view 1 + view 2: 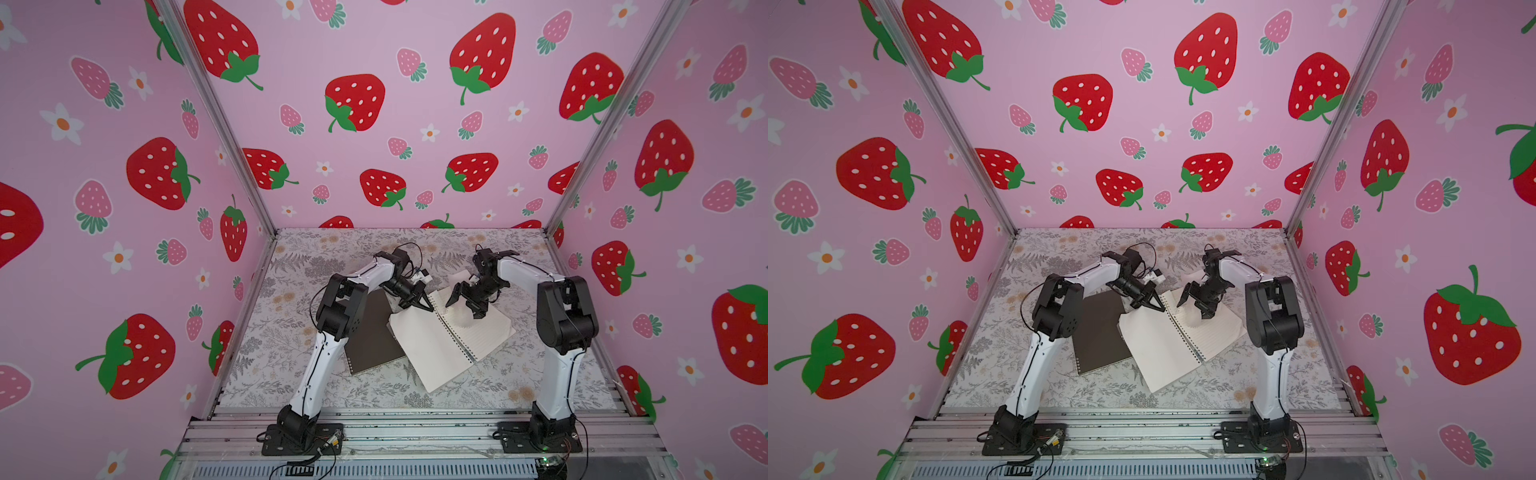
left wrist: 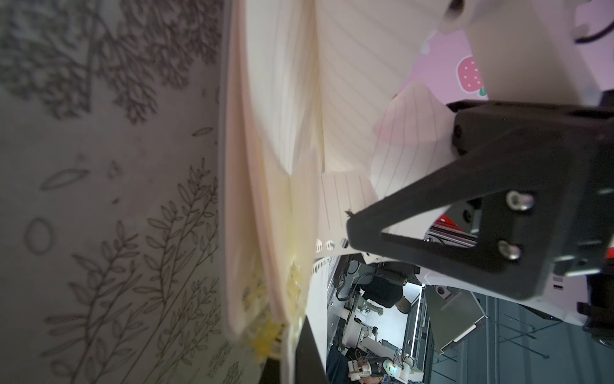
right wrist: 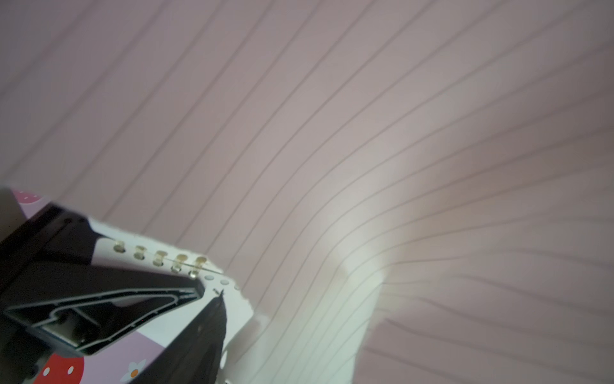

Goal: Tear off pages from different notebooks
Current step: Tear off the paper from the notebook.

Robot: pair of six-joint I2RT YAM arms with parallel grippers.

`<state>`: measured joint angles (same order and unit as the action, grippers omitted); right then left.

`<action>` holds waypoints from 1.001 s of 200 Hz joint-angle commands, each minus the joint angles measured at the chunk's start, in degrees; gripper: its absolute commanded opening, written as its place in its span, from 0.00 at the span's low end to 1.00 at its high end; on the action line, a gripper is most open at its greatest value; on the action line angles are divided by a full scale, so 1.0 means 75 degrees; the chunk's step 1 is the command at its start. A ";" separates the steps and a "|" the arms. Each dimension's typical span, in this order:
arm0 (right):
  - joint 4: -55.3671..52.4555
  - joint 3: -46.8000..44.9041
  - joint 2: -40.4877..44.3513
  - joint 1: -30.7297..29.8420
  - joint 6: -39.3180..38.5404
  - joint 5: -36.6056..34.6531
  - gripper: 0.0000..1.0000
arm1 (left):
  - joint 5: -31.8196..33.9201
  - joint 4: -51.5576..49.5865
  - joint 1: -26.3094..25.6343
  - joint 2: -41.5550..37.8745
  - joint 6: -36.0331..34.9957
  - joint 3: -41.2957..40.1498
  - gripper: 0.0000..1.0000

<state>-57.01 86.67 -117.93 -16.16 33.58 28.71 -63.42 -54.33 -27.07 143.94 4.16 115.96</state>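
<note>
The cream notebook (image 1: 419,349) lies open in the middle of the table, in both top views. Its lined top page (image 1: 488,332) humps up into a fold (image 1: 461,319) under my right gripper (image 1: 463,309). That gripper's jaws stand apart, one on either side of the fold. My left gripper (image 1: 428,307) is shut, its tip pressed on the margin beside the spiral rings (image 3: 159,257). The right wrist view is filled by the curved, wrinkled page (image 3: 365,166). The dark notebook (image 1: 374,328) lies closed to the left, partly under the cream one.
A white paper corner (image 1: 459,276) shows behind the right gripper. The floral table cover (image 1: 291,374) ends at aluminium rails (image 1: 415,428) in front, where both arm bases stand. Strawberry-print walls (image 1: 124,208) close in the left, right and back.
</note>
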 commanded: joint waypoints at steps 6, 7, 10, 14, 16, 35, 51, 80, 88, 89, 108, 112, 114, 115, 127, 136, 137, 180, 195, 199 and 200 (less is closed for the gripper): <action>-0.0134 0.0587 -0.0310 -0.0141 -0.0193 0.0266 0.75 | -0.0087 -0.0251 -0.0043 0.0193 -0.0192 0.0100 0.00; -0.0139 0.0603 -0.0320 -0.0147 -0.0197 0.0270 0.75 | -0.0087 -0.0254 -0.0039 0.0192 -0.0192 0.0101 0.00; -0.0157 0.0633 -0.0353 -0.0161 -0.0216 0.0279 0.75 | -0.0077 -0.0259 -0.0040 0.0191 -0.0198 0.0098 0.00; -0.0156 0.0653 -0.0384 -0.0181 -0.0223 0.0312 0.75 | -0.0070 -0.0257 -0.0041 0.0192 -0.0207 0.0099 0.00; -0.0156 0.0660 -0.0397 -0.0187 -0.0224 0.0327 0.74 | -0.0071 -0.0265 -0.0046 0.0182 -0.0204 0.0097 0.00; -0.0155 0.0729 -0.0522 -0.0205 -0.0291 0.0478 0.70 | -0.0059 -0.0269 -0.0047 0.0188 -0.0215 0.0123 0.00; -0.0163 0.0811 -0.0596 -0.0213 -0.0355 0.0550 0.61 | -0.0064 -0.0283 -0.0047 0.0210 -0.0215 0.0127 0.00; -0.0263 0.0979 -0.0700 -0.0323 -0.0486 0.0614 0.47 | -0.0032 -0.0305 -0.0046 0.0221 -0.0233 0.0119 0.00; -0.0358 0.1088 -0.0767 -0.0361 -0.0548 0.0602 0.47 | -0.0029 -0.0312 -0.0047 0.0213 -0.0239 0.0125 0.00; -0.0362 0.1106 -0.0778 -0.0368 -0.0556 0.0602 0.47 | -0.0029 -0.0308 -0.0047 0.0214 -0.0239 0.0125 0.00; -0.0494 0.1343 -0.0943 -0.0497 -0.0691 0.0602 0.51 | -0.0028 -0.0321 -0.0047 0.0209 -0.0250 0.0136 0.00; -0.0533 0.1401 -0.0988 -0.0521 -0.0720 0.0613 0.51 | -0.0029 -0.0321 -0.0047 0.0210 -0.0248 0.0136 0.00; -0.0555 0.1418 -0.1008 -0.0527 -0.0740 0.0610 0.51 | -0.0029 -0.0323 -0.0047 0.0210 -0.0250 0.0136 0.00; -0.0566 0.1435 -0.1021 -0.0533 -0.0746 0.0612 0.51 | -0.0035 -0.0331 -0.0047 0.0207 -0.0262 0.0136 0.00; -0.0632 0.1570 -0.1131 -0.0585 -0.0818 0.0619 0.51 | -0.0030 -0.0339 -0.0058 0.0195 -0.0274 0.0124 0.00; -0.0668 0.1641 -0.1201 -0.0610 -0.0865 0.0625 0.51 | -0.0029 -0.0339 -0.0057 0.0180 -0.0291 0.0113 0.00; -0.0676 0.1651 -0.1211 -0.0616 -0.0872 0.0625 0.51 | -0.0029 -0.0339 -0.0058 0.0185 -0.0294 0.0101 0.00; -0.0808 0.1825 -0.1565 -0.0631 -0.0961 0.0616 0.20 | -0.0004 -0.0374 -0.0059 0.0150 -0.0344 0.0053 0.00; -0.0825 0.1864 -0.1605 -0.0646 -0.0994 0.0638 0.08 | 0.0000 -0.0374 -0.0058 0.0134 -0.0356 0.0047 0.00; -0.0842 0.1877 -0.1608 -0.0646 -0.1007 0.0618 0.06 | 0.0005 -0.0383 -0.0053 0.0132 -0.0364 0.0054 0.00; -0.0846 0.1881 -0.1608 -0.0646 -0.1008 0.0616 0.05 | 0.0006 -0.0384 -0.0056 0.0132 -0.0360 0.0054 0.00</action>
<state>-61.93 99.42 -128.84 -20.45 27.14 32.18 -62.43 -55.90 -27.05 143.94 2.92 115.96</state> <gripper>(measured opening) 0.106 0.048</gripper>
